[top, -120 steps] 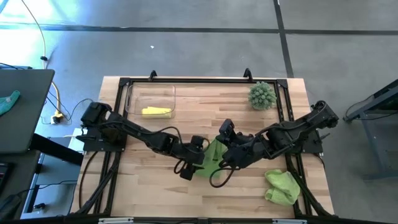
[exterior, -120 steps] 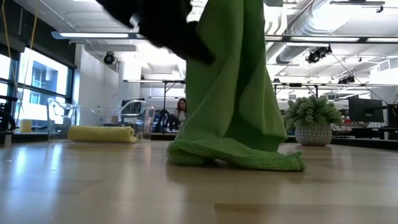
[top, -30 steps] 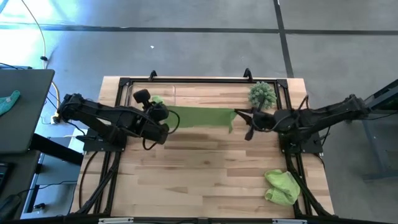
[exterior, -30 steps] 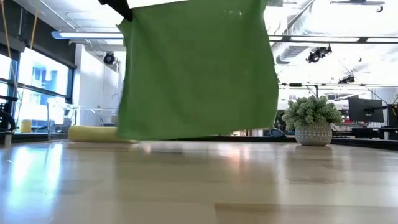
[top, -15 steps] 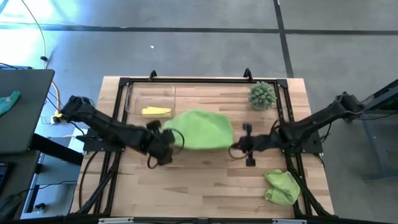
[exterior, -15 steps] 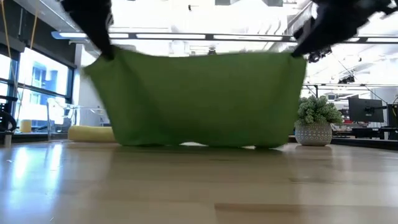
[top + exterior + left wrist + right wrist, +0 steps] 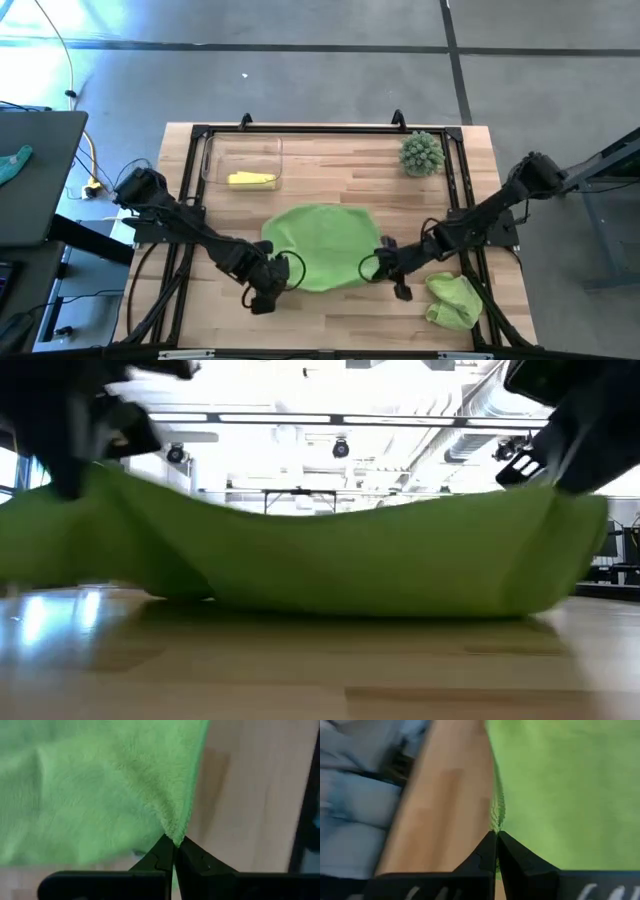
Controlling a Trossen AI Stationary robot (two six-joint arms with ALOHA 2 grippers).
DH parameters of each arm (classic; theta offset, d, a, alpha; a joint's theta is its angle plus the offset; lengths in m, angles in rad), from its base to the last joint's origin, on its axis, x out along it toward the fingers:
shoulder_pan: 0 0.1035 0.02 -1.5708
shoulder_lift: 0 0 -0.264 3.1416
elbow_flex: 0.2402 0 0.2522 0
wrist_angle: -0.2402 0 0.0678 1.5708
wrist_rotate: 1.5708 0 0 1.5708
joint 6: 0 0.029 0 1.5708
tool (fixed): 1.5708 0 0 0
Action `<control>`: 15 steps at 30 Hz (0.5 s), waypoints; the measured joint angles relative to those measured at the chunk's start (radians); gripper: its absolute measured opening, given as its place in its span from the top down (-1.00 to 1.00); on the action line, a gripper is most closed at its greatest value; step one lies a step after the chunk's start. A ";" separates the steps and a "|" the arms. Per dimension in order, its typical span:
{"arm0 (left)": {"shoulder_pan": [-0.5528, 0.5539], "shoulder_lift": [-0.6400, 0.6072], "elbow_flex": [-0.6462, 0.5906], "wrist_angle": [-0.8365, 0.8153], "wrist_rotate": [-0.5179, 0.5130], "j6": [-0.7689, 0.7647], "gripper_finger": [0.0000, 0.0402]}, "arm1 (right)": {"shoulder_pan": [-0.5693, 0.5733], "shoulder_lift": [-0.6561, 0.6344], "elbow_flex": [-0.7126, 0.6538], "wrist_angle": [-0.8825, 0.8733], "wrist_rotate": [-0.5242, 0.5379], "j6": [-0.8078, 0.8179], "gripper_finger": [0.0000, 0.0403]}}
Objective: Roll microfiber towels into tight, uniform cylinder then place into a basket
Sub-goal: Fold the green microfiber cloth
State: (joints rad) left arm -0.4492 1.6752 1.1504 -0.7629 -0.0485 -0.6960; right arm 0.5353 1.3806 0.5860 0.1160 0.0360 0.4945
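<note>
Towel, light green (image 7: 322,243), plush microfiber, spread in a rounded sheet at mid-desk (image 7: 330,310) of pale wood planks. Left gripper (image 7: 268,280) and right gripper (image 7: 382,265) each have fingers clenched on a near corner. Yellow roll (image 7: 251,179) lies in clear basket (image 7: 212,158); second green towel (image 7: 452,300) lies crumpled.

Two dark jointed arms (looped black cables), tapered black fingers (image 7: 159,857)
</note>
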 joint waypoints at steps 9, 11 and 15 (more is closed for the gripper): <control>0.000 -0.006 0.001 0.050 0.249 0.127 1.00 | 0.049 -0.004 0.013 0.066 -0.026 0.003 1.00; 0.005 -0.002 0.002 0.037 0.195 0.154 1.00 | 0.043 0.004 0.013 0.045 0.033 0.003 1.00; 0.034 0.003 0.001 -0.008 -0.022 0.158 1.00 | 0.015 0.049 0.012 -0.018 0.079 0.000 1.00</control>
State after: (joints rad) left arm -0.4149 1.6787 1.1519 -0.7712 -0.0708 -0.5378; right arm 0.5505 1.4299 0.5976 0.0978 0.1150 0.4949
